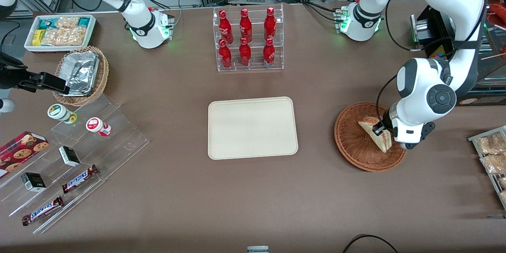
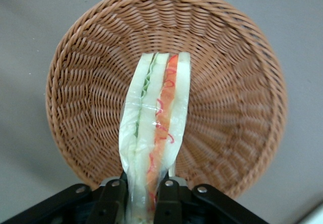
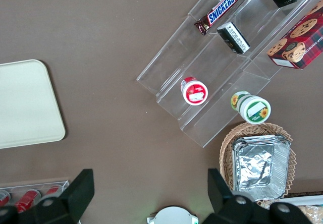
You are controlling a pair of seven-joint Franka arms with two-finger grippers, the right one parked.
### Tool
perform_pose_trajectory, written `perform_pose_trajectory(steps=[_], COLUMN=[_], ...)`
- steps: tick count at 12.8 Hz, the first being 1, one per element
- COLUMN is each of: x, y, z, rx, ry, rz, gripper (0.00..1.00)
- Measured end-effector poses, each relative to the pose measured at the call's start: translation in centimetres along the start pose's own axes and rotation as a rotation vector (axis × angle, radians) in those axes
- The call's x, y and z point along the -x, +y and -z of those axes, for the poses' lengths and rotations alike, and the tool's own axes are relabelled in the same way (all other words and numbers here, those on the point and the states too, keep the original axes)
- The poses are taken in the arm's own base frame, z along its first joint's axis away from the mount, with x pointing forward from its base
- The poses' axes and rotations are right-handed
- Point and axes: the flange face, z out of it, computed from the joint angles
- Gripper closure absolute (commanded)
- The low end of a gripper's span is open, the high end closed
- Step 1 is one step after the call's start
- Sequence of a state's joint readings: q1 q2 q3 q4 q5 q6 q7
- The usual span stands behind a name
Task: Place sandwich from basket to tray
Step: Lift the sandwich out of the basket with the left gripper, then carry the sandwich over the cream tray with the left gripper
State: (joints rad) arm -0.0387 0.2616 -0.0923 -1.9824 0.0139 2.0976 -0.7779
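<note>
Claw (image 2: 140,204) over middle of basket (image 1: 355,150), fingers (image 2: 113,199) clamped tight on sandwich (image 1: 377,134). Sandwich stands on edge above basket weave, filling stripes facing wrist camera. Bare brown counter (image 1: 316,189) between basket and tray (image 1: 253,127). Bottle rack (image 1: 248,39) farther from camera than tray.

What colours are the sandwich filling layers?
Red, green and white, clearest in the left wrist view, where the gripper holds the sandwich.

"SNICKERS" on two brown candy bars (image 1: 80,178) (image 1: 42,210) on the clear step shelf (image 1: 118,142), at about 8 o'clock from the tray (image 1: 253,127), "SNICKERS" again on one bar (image 3: 223,9) in the right wrist view
</note>
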Motion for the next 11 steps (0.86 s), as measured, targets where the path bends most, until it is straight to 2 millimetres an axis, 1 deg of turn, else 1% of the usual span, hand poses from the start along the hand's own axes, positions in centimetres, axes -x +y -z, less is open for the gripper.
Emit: perform_pose_trajectory(steps=[2, 4, 5, 7, 9, 11], x=[1.5, 3.9, 5.1, 7.5, 10.3, 13.0], y=[2.0, 4.5, 5.6, 8.0, 11.4, 15.0], z=[2.7, 4.3, 4.6, 4.5, 4.2, 3.4], rx=[-0.020, -0.033, -0.034, -0.038, -0.038, -0.039], ry=[-0.010, -0.012, -0.009, -0.005, 0.002, 0.008], rz=[-0.059, -0.176, -0.253, -0.390, -0.455, -0.465], gripper=[1.00, 1.00, 1.00, 1.00, 1.00, 1.00])
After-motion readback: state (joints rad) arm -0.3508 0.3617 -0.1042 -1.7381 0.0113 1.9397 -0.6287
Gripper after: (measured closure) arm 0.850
